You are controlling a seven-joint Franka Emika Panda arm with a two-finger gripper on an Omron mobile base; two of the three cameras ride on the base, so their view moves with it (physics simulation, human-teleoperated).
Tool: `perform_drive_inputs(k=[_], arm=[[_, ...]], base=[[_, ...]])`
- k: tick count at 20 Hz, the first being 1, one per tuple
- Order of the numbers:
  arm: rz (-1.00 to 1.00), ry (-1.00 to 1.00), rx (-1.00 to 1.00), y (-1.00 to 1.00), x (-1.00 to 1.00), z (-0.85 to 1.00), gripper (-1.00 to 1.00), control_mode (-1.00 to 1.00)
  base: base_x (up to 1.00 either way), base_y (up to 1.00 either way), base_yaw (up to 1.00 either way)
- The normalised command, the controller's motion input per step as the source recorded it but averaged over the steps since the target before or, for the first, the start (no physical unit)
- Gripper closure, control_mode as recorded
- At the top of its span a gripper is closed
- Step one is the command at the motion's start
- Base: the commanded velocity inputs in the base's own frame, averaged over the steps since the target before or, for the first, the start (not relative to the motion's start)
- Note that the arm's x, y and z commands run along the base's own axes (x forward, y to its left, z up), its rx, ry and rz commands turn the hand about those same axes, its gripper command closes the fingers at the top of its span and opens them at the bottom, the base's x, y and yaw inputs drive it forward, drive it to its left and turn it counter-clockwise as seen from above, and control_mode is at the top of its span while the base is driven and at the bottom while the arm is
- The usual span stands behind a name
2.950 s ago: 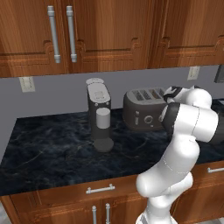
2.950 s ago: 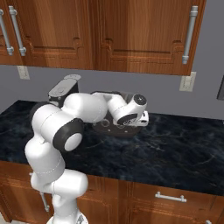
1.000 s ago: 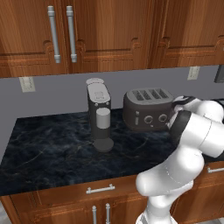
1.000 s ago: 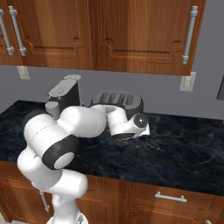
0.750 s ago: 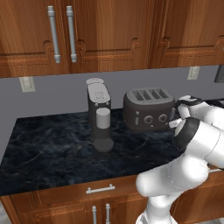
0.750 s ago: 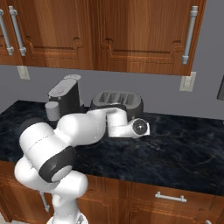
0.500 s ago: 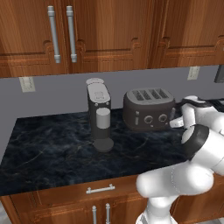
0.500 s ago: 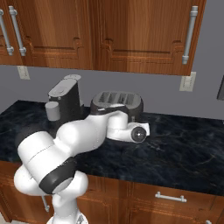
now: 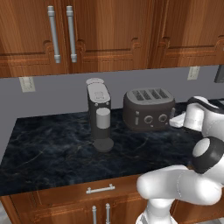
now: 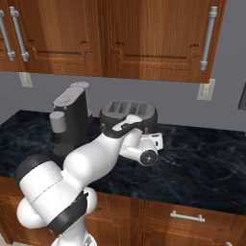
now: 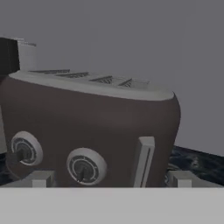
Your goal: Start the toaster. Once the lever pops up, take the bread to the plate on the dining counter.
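while the hand [image 11: 109,178] sits spread wide, toaster [image 11: 87,131] base cut off, slot contents hidden

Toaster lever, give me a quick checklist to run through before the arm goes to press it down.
1. Gripper open: ok, fingertips stand wide apart.
2. Gripper empty: ok, nothing between the jaws.
3. Hand faces the toaster: ok, its front with both knobs shows in the hand view.
4. Lever ahead of the gripper: ok, a little right of centre in the hand view.
5. Lever up or down: cannot tell.
6. Bread in the slots: cannot tell.
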Motion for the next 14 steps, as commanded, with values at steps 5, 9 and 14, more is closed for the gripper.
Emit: perform_drive_inputs(k=[5,9,14], arm=[[-0.07,-0.02,0.02,0.00,0.00,0.32,-1.00,-1.00],[-0.11,0.00,0.03,0.00,0.00,0.34,-1.00,-1.00],[-0.12,0.00,0.03,0.00,0.02,0.34,-1.00,-1.00]], base=[[0.00,0.00,0.00],[0.00,0.00,0.00],[0.00,0.00,0.00]])
